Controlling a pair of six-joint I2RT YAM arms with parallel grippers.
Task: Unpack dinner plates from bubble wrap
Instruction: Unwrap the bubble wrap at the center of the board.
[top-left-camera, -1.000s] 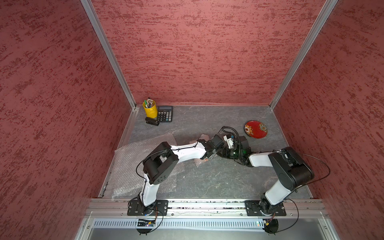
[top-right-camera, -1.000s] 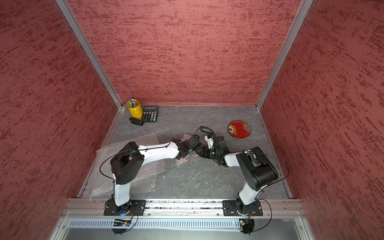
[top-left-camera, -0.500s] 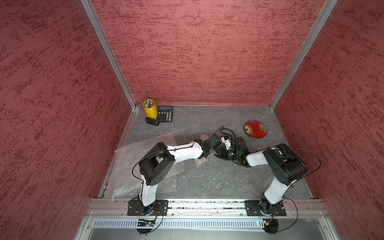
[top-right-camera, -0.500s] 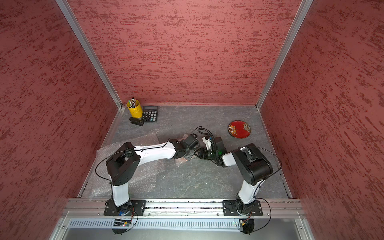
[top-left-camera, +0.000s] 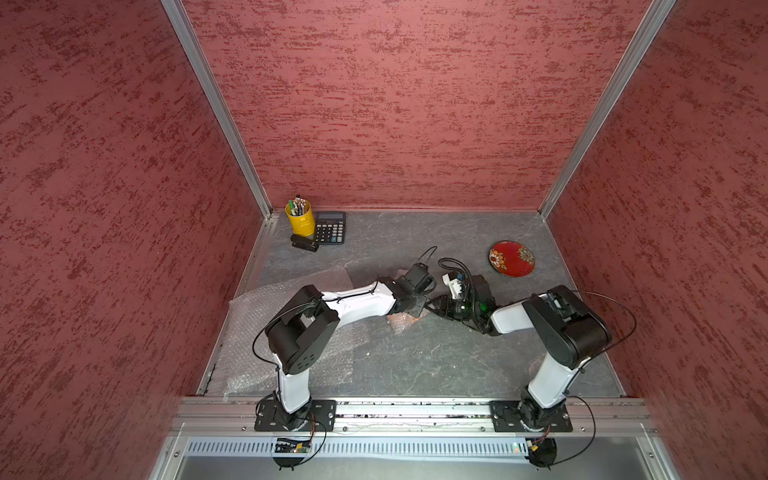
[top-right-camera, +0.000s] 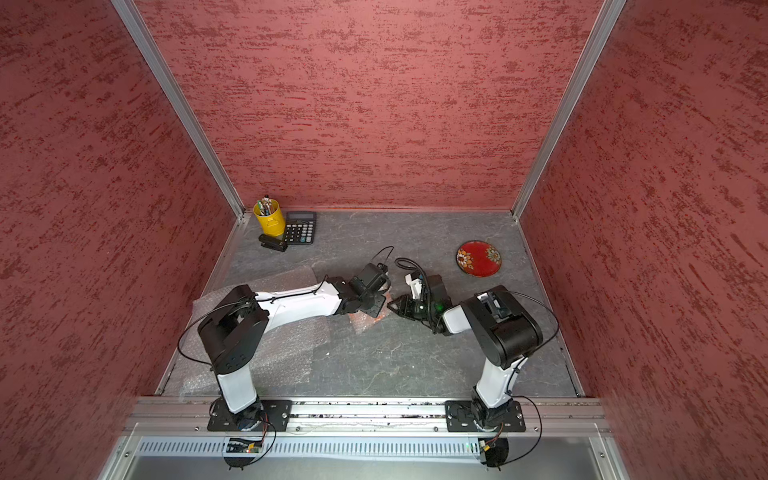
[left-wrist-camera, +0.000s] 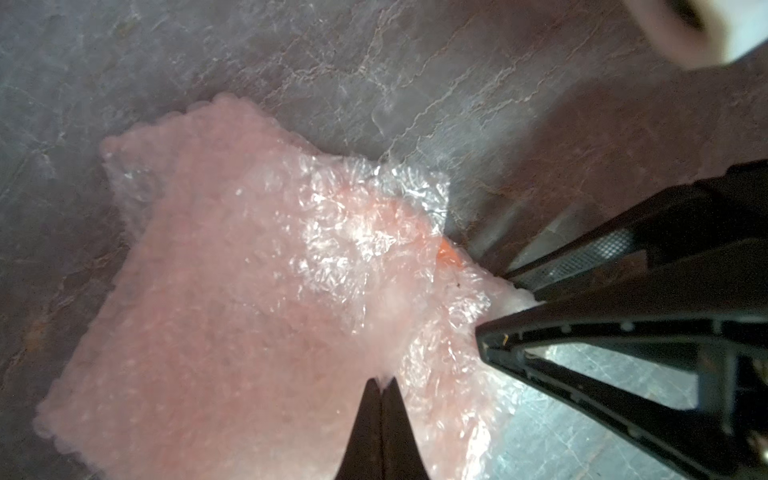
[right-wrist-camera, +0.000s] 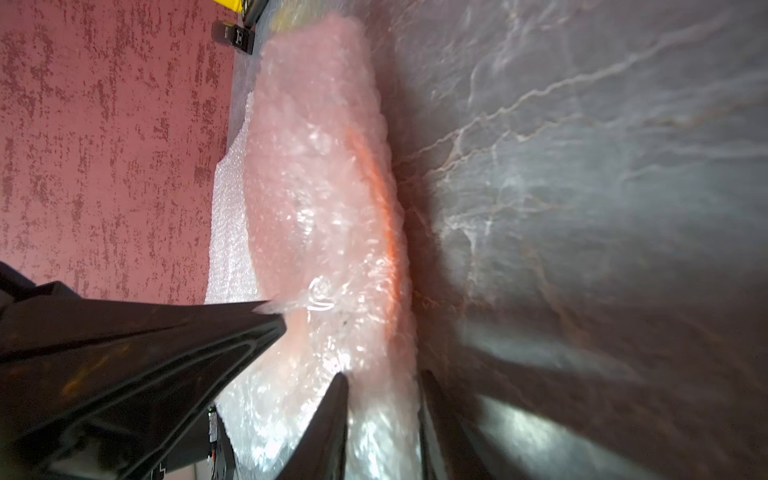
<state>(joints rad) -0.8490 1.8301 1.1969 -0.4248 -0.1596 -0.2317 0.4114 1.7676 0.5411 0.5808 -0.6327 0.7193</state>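
Note:
An orange plate (right-wrist-camera: 374, 166) lies wrapped in bubble wrap (left-wrist-camera: 232, 270) mid-table, seen in both top views (top-left-camera: 405, 322) (top-right-camera: 365, 320); only a sliver of orange (left-wrist-camera: 449, 253) shows through. My left gripper (left-wrist-camera: 382, 380) is shut, pinching a fold of the wrap on top of the parcel. My right gripper (right-wrist-camera: 382, 374) stands open, its jaws on either side of the parcel's wrapped rim, close beside the left gripper (top-left-camera: 417, 308). The red flowered plate (top-left-camera: 511, 258) lies bare at the back right.
Loose bubble wrap sheets (top-left-camera: 270, 307) spread over the table's left side under the left arm. A yellow pen cup (top-left-camera: 300, 216), a calculator (top-left-camera: 330, 227) and a black stapler (top-left-camera: 304, 243) stand in the back left corner. Red walls close three sides.
My right gripper has slid left up to the parcel and its jaws have narrowed. The left gripper has kept its pinch and turned slightly.

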